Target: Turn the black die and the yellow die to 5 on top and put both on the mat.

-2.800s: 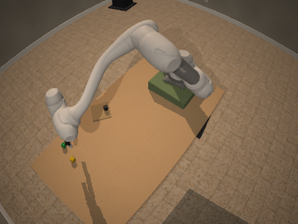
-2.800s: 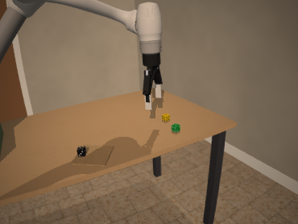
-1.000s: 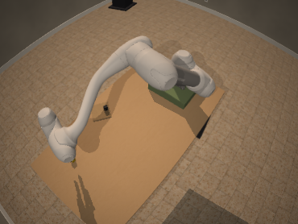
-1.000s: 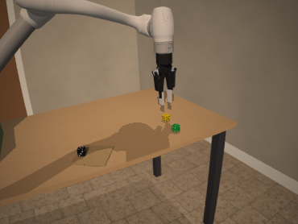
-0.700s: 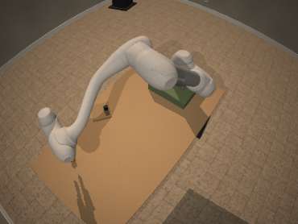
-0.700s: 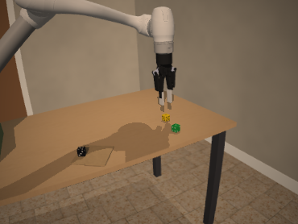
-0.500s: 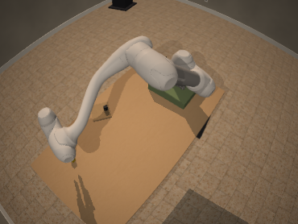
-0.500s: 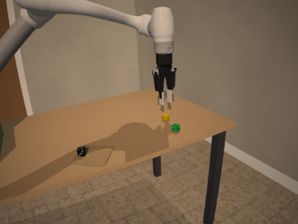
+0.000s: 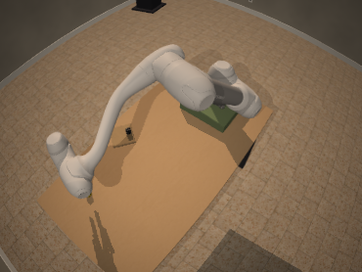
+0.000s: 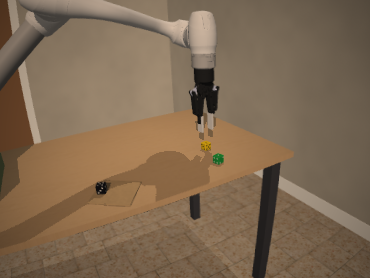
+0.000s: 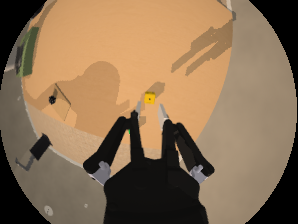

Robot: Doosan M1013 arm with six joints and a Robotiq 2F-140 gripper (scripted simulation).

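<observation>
Clock directions are given as in the exterior view, with twelve at its top. The gripper (image 10: 205, 131) (image 11: 149, 107) is held upright over the yellow die (image 9: 90, 195) (image 10: 206, 146) (image 11: 150, 98), its fingers parted partway with nothing gripped. The yellow die is seated on the table (image 9: 161, 176) (image 10: 100, 150) (image 11: 150, 40), below the fingertips and off the mat (image 9: 118, 137) (image 10: 117, 195) (image 11: 59, 109), which lies at its eight o'clock. A single pip is shown on its face in the wrist view. The green die (image 10: 218, 159) is placed near it, toward five o'clock. The black die (image 9: 128, 131) (image 10: 101, 188) (image 11: 52, 100) is found at the mat's ten o'clock edge; whether it is fully on the mat cannot be told, nor can its top number be read.

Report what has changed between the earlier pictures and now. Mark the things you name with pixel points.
The white arm (image 9: 117, 108) (image 10: 115, 17) has swung its black two-finger gripper (image 10: 205, 132) (image 11: 149, 107) sideways to above the small yellow die (image 10: 206, 146) (image 11: 150, 98). Nothing was grasped or released. The yellow die, the green die (image 10: 218, 159) and the black die (image 10: 101, 188) (image 11: 52, 100) stayed put.
</observation>
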